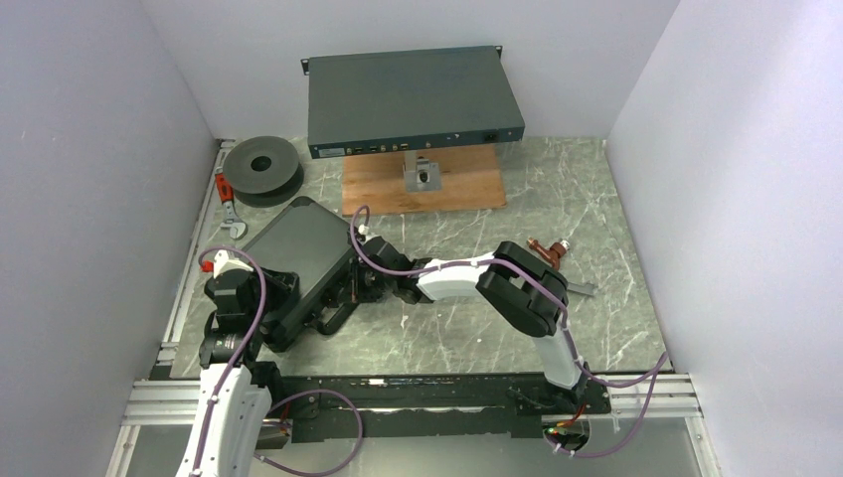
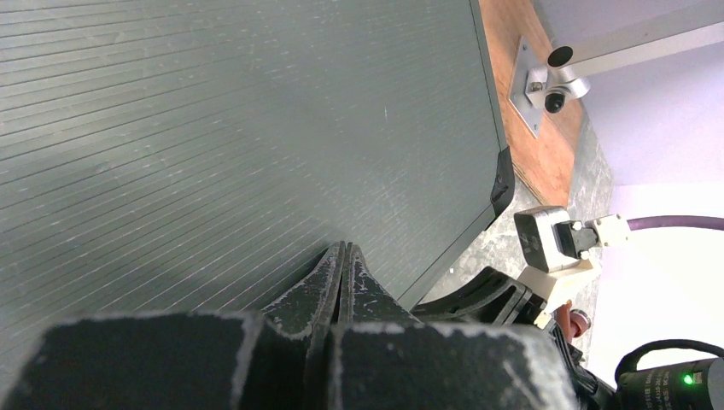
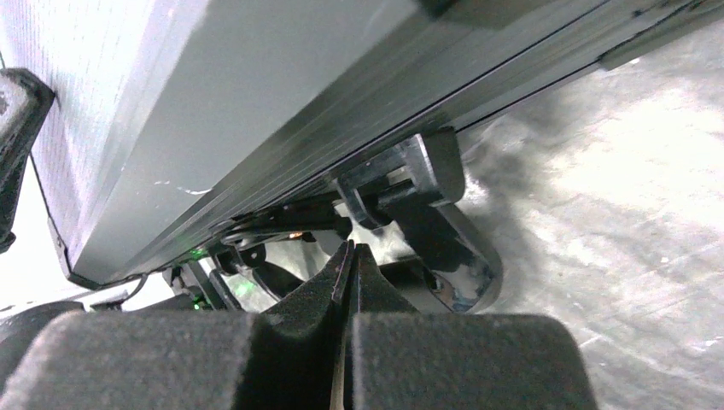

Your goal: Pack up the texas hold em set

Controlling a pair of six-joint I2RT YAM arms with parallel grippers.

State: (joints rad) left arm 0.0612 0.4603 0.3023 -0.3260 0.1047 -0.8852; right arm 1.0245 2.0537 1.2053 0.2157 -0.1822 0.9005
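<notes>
Crowding the briefcase [image 1: 293,248] edges, left end effector [image 2: 343,256] and right end effector [image 3: 352,256] sit pinched together.

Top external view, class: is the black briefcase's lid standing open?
No, the briefcase is shut: only its dark outer shell shows, with the lid down against the base.

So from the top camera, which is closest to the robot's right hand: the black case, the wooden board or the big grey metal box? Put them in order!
1. The black hard-shell case: nearest, right beside the right hand, on the table's left side.
2. The flat wooden board: further back, around the middle.
3. The big flat grey metal box: farthest, up by the back wall.
</notes>
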